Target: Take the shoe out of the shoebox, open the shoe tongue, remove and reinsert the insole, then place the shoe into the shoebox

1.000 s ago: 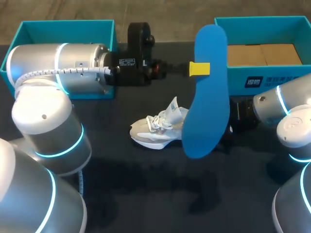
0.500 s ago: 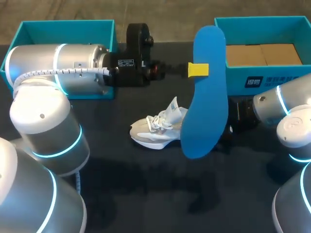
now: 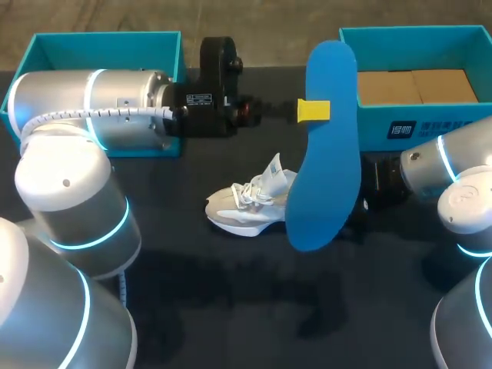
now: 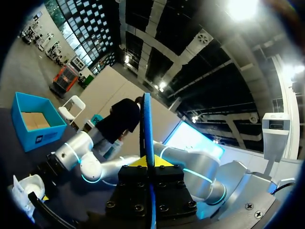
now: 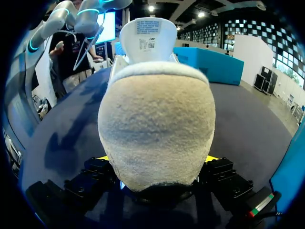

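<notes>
The left hand (image 3: 314,111) is clamped on the blue insole (image 3: 327,161), gripping its edge near one end. The insole is raised off the dark worktop (image 3: 231,300), with its broad face towards the head camera and its long axis running from the far side to the near side. In the left wrist view it stands edge-on between the fingers.

The pale shoe (image 3: 244,207) sits on its sole and lies crosswise, toe towards the left arm and tongue (image 5: 146,38) standing up. The right hand (image 5: 159,160) grips its heel from both sides. The teal shoebox (image 3: 430,127) is behind it, and a second teal box (image 3: 108,42) is at far left.
</notes>
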`<act>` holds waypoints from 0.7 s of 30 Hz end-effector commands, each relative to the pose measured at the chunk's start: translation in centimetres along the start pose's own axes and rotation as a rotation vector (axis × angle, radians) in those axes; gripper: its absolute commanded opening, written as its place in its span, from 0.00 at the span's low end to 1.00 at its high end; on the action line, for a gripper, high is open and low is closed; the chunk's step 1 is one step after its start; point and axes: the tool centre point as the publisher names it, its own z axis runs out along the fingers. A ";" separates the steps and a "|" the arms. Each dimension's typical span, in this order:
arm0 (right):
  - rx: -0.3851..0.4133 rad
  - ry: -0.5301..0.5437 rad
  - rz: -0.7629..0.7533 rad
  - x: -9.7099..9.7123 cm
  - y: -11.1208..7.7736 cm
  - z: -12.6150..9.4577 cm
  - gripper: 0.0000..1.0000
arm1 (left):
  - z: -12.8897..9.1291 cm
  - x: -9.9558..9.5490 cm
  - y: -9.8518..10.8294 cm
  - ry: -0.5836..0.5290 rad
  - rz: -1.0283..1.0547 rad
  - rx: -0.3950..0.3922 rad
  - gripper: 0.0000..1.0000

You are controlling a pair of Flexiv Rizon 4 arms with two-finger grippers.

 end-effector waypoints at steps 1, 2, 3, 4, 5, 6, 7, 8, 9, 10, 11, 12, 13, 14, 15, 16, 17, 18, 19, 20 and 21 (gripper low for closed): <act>0.004 -0.002 0.000 0.2 -0.3 0.6 0.00 | 0.0 0.0 0.0 0.001 0.000 0.002 0.00; 0.004 -0.002 0.000 0.2 -0.3 0.6 0.00 | 0.0 0.0 0.0 0.001 0.000 0.002 0.00; 0.004 -0.002 0.000 0.2 -0.3 0.6 0.00 | 0.0 0.0 0.0 0.001 0.000 0.002 0.00; 0.004 -0.002 0.000 0.2 -0.3 0.6 0.00 | 0.0 0.0 0.0 0.001 0.000 0.002 0.00; 0.004 -0.002 0.000 0.2 -0.3 0.6 0.00 | 0.0 0.0 0.0 0.001 0.000 0.002 0.00; 0.004 -0.002 0.000 0.2 -0.3 0.6 0.00 | 0.0 0.0 0.0 0.001 0.000 0.002 0.00; 0.004 -0.002 0.000 0.2 -0.3 0.6 0.00 | 0.0 0.0 0.0 0.001 0.000 0.002 0.00; 0.004 -0.002 0.000 0.2 -0.3 0.6 0.11 | 0.0 0.0 0.0 0.001 0.000 0.002 0.00; 0.004 -0.002 0.000 0.2 -0.3 0.6 0.42 | 0.0 0.0 0.0 0.001 0.000 0.002 0.00; 0.004 -0.002 0.000 0.2 -0.3 0.6 0.66 | 0.0 0.0 0.0 0.001 0.000 0.002 0.00; 0.004 -0.002 0.000 0.2 -0.3 0.6 1.00 | 0.0 0.0 0.0 0.001 0.000 0.002 0.00; 0.004 -0.002 0.000 0.2 -0.3 0.6 1.00 | 0.0 0.0 0.0 0.001 0.000 0.002 0.00; 0.004 -0.002 0.000 0.2 -0.3 0.6 1.00 | 0.0 0.0 0.0 0.001 0.000 0.002 0.00; 0.004 -0.002 0.000 0.2 -0.3 0.6 1.00 | 0.0 0.0 0.0 0.001 0.000 0.002 0.00; 0.004 -0.002 0.000 0.2 -0.3 0.6 1.00 | 0.0 0.0 0.0 0.001 0.000 0.002 0.00; 0.004 -0.002 0.000 0.2 -0.3 0.6 1.00 | 0.0 0.0 0.0 0.001 0.000 0.002 0.00; 0.004 -0.002 0.000 0.2 -0.3 0.6 1.00 | 0.0 0.0 0.0 0.001 0.000 0.002 0.00; 0.004 -0.002 0.000 0.2 -0.3 0.6 1.00 | 0.0 0.0 0.0 0.001 0.000 0.002 0.00; 0.005 -0.002 0.000 0.2 -0.2 0.4 1.00 | 0.0 0.0 0.0 0.001 0.000 0.002 0.00; 0.012 -0.001 0.001 0.1 -0.2 0.1 1.00 | 0.0 0.0 0.0 0.001 0.000 0.002 0.00; 0.024 -0.001 0.003 0.1 -0.2 -0.1 1.00 | 0.0 0.0 0.0 0.001 0.000 0.002 0.00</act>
